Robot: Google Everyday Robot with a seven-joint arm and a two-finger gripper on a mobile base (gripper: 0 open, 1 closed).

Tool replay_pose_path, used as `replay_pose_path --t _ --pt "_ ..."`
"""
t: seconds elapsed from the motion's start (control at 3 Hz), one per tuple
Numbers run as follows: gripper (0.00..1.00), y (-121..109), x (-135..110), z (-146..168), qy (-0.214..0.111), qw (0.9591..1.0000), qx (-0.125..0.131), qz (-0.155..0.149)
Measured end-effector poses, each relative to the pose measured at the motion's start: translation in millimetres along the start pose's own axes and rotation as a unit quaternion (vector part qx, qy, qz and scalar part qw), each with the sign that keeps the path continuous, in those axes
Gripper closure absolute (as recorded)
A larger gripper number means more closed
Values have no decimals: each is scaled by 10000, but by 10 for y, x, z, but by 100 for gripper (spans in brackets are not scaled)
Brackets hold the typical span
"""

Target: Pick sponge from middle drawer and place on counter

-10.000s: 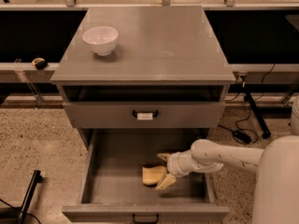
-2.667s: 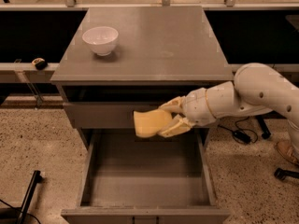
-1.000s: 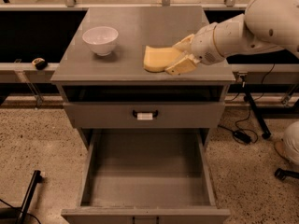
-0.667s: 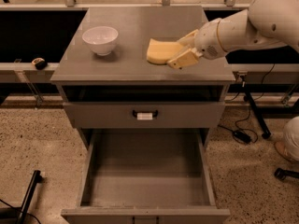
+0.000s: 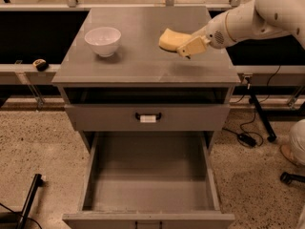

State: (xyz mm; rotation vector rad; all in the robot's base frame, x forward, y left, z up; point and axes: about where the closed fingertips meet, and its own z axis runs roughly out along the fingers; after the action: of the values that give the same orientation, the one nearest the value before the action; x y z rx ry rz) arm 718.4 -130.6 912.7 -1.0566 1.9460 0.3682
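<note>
The pale yellow sponge point(image 5: 169, 40) is held in my gripper point(image 5: 187, 44) just above the right middle of the grey counter point(image 5: 143, 63). The cream fingers point(image 5: 192, 45) are shut on the sponge's right end. My white arm reaches in from the upper right. The middle drawer point(image 5: 149, 175) stands pulled wide open below, its grey floor bare.
A white bowl point(image 5: 103, 41) stands on the counter's left side. The drawer front above the open drawer has a handle with a white tag point(image 5: 148, 119). A small dark object point(image 5: 40, 64) lies on the ledge at left. Cables and a stand leg lie on the floor at right.
My gripper has lifted the sponge out of the middle drawer, up past the cabinet front, and carried it over the counter; in the last second it moved further back and right.
</note>
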Motion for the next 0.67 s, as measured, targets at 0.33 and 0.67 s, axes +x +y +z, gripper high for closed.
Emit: replay_pose_path --t 0.33,0.67 --pt "58 -46 296 162 496 9972 -113 550" --pt "35 -46 326 162 535 9962 -118 676"
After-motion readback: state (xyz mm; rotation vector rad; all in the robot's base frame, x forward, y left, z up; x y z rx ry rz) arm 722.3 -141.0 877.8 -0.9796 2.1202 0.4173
